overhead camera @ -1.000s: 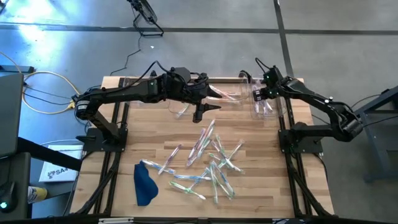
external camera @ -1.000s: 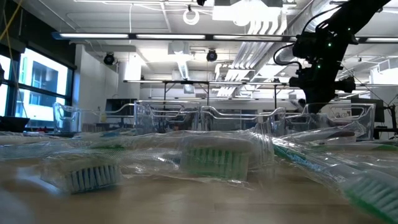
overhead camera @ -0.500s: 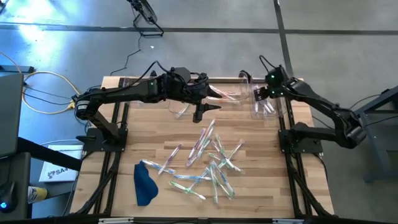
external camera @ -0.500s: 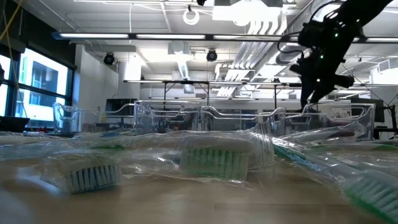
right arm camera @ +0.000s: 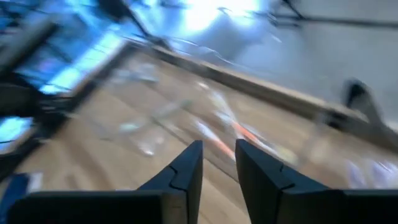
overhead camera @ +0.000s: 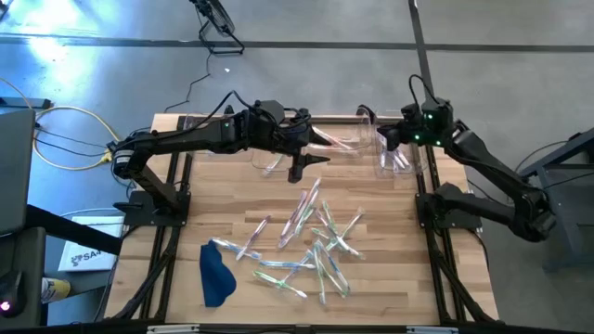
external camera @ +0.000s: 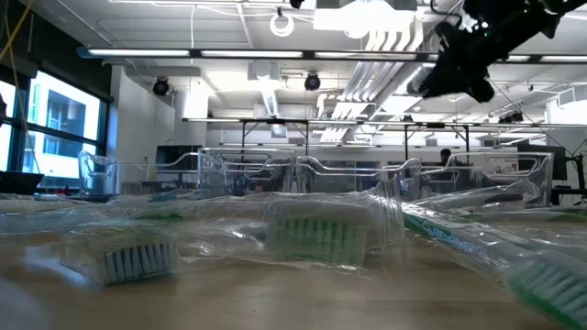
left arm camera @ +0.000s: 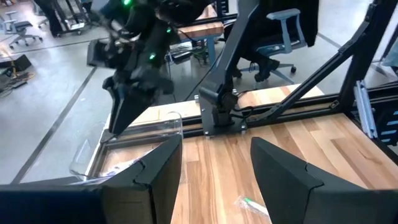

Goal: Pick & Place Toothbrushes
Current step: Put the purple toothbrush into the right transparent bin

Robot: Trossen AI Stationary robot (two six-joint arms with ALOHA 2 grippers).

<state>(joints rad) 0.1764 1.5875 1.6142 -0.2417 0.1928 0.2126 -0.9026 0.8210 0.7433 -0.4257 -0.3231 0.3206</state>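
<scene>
From above, I'm seeing the toothbrushes piling mid-surface, and the slippery wrappers could make me grab two.

Down low, the right gripper is riding high over the far-edge bins.

On the wrists, the left gripper is gaping empty; the right gripper's fingers are sitting narrowly apart, holding nothing.

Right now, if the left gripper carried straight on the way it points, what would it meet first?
Going by its wrist view, the left gripper, fingers apart and empty, points across bare table toward the right arm's base. Nothing shows in between, so that base would probably come first, though depth is hard to judge.
</scene>
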